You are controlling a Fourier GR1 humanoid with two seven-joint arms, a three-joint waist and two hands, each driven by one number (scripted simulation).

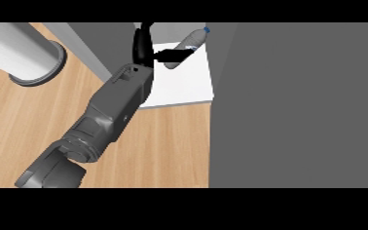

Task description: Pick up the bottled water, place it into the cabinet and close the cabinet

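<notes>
My left hand curled round bottled water: one finger across its lower half, others arched up just left of it. Bottle right of my palm, over white cabinet floor. Long axis tilted, cap up-right, base toward me. Big grey panel, likely door, just right of bottle and cramps that side. Pale cylinder on table, well apart at left. Next, I judge: close hand further round bottle.
</notes>
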